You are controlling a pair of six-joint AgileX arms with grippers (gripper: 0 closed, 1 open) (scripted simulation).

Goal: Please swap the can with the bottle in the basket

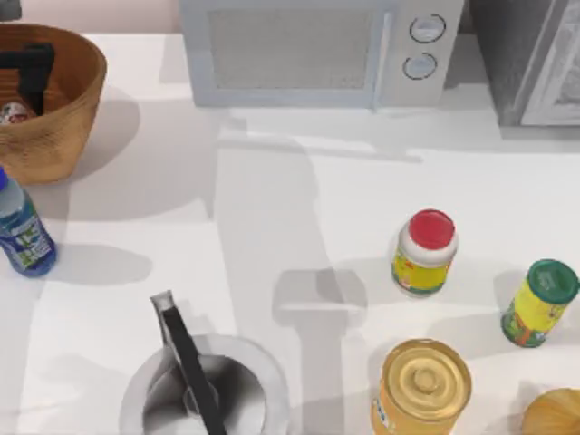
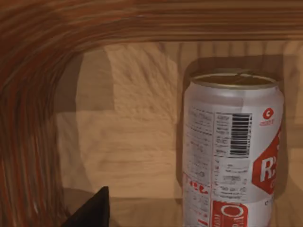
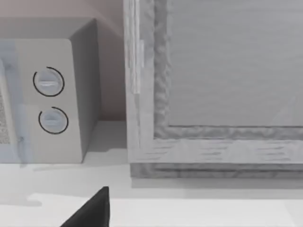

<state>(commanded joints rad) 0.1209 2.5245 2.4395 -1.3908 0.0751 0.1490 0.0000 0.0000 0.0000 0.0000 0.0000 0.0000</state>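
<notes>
Left gripper (image 1: 34,77) hung inside the basket (image 1: 68,118) at the tabletop's far-left corner, beside the can (image 2: 232,151), probably to grab it; can't tell its jaws' state. Bottle (image 1: 23,231) waited at the left edge.

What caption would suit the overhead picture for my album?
Left gripper reaches into the basket beside the can; the bottle stands outside.

the can (image 1: 13,111) sits in the basket (image 1: 68,109) at far left, the bottle (image 1: 24,234) just before it.
</notes>
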